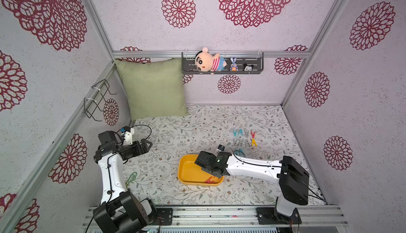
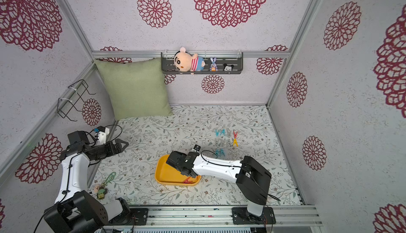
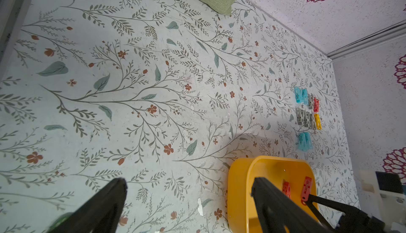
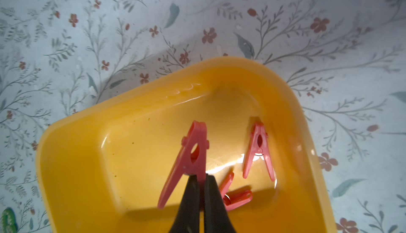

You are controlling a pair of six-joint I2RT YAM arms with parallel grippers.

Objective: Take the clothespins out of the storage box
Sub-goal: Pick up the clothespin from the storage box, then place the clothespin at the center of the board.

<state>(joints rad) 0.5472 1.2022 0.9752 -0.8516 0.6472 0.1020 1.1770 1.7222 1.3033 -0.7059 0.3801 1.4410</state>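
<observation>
The yellow storage box (image 1: 189, 170) (image 4: 153, 95) lies on the floral table near the front middle. Above its floor my right gripper (image 4: 202, 177) is shut on one leg of a red clothespin (image 4: 191, 152), which hangs tilted, tip away from the fingers. Two more red clothespins (image 4: 259, 148) (image 4: 237, 196) lie on the box floor beside it. Several teal, grey, red and yellow clothespins (image 1: 245, 137) (image 3: 307, 113) sit in rows on the table beyond the box, to the right. My left gripper (image 1: 149, 144) (image 3: 189, 182) is open and empty, well left of the box.
A green pillow (image 1: 151, 89) leans in the back left corner. A dark wall shelf (image 1: 222, 72) with small toys hangs on the back wall, and a wire rack (image 1: 96, 100) on the left wall. A keychain with small figures (image 2: 103, 185) lies near the left arm's base.
</observation>
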